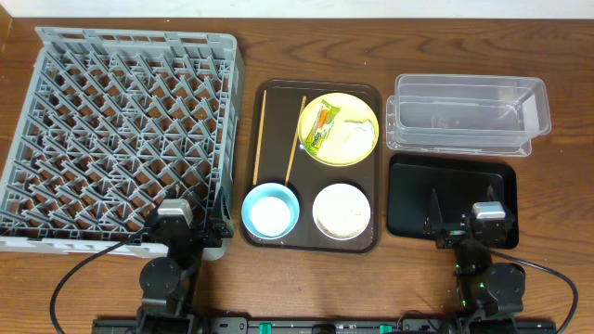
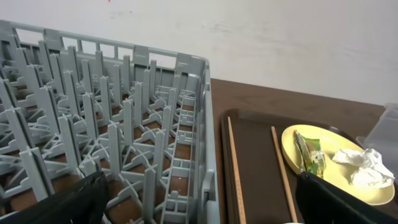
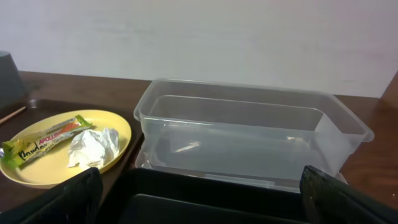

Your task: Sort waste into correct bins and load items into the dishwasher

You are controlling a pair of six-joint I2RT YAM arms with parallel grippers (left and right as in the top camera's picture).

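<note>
While hovering low at the near table [image 1: 557, 186] edge, showing left pincer [image 1: 181, 232] released, jaws wide, gripping nothing, over the near right corner of the grey rack [image 1: 121, 121]. Showing right pincer [image 1: 469, 223] likewise released and empty, over the black tray [image 1: 418, 186]. Finding snack wrapper [image 1: 320, 127] lying flat on the yellow plate [image 1: 343, 104], on the brown tray [image 1: 277, 130]; long axis running near-to-far, tilting slightly, orange end pointing far-right, green end pointing near-left toward the blue bowl [image 1: 249, 199]. Just clear of tissue [image 1: 355, 136] on its right. Sitting well apart from both pincers: ahead-right of the left, ahead-left of the right.
</note>
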